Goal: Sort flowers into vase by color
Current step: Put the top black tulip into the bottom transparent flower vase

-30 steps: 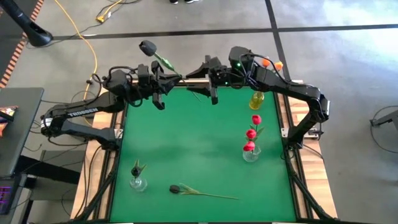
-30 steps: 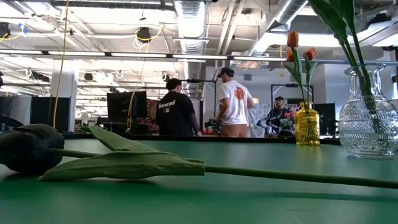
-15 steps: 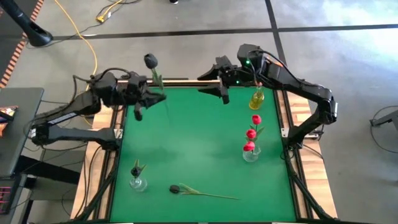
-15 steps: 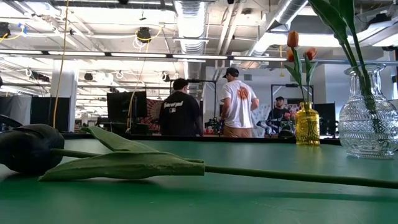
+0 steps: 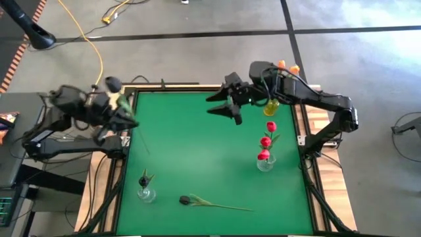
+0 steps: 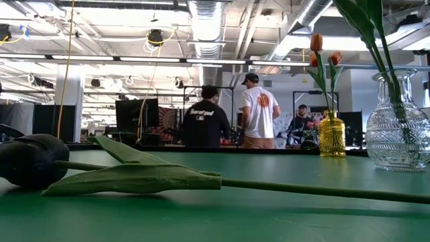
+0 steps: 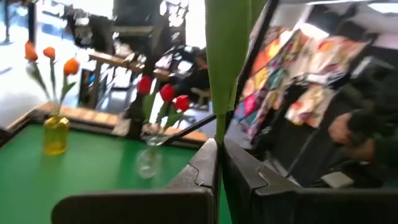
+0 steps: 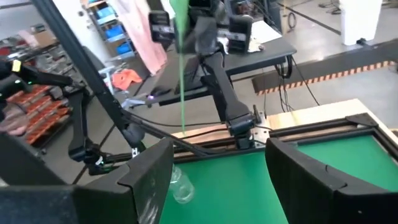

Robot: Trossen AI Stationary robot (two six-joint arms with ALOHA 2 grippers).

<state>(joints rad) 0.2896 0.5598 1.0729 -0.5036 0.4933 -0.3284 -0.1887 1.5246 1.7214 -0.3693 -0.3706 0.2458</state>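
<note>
One dark tulip [image 5: 114,83] is being carried by our left gripper [image 5: 122,112], fingers clamped on its stem [image 7: 217,93], head rising just above the gripper at the table's left edge; we are judging this the transport step, the next move being to lower it stem-first into the clear vase [image 5: 145,191] nearer the front, which is holding another dark head. Our right gripper [image 5: 223,108] is hovering with fingers apart and empty, the yellow vase [image 5: 271,105] with orange tulips just beside it, the red-tulip vase [image 5: 265,161] further off. Another dark tulip [image 5: 214,203] is lying on the green table [image 5: 197,151].
</note>
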